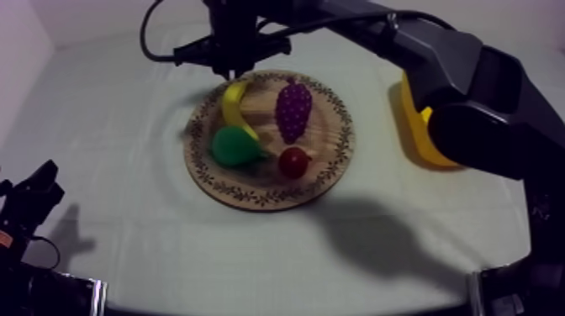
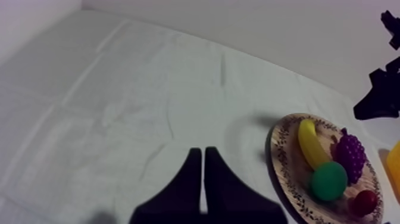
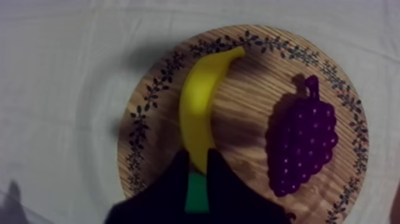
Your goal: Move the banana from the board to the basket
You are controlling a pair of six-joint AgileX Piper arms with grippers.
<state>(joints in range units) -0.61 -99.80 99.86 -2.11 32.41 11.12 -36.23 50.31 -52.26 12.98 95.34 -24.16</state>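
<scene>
L gripper rests low at the worktop left edge, fingers together in a narrow wedge, idle. Mid-worktop the banana lies on the wooden board, next to pear and grapes. R gripper hangs over it, fingers nearly shut but opening, still well above the banana: reach step, prob. not yet gripped. Next: lower, close, lift, carry right to yellow basket. Right wrist view gives finger line-up; top view gives the basket, part-hidden by R arm.

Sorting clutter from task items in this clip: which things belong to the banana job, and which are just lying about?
Job: banana, wooden board, yellow basket, right gripper.
Lying about: bunch of grapes, pear, small red fruit.
</scene>
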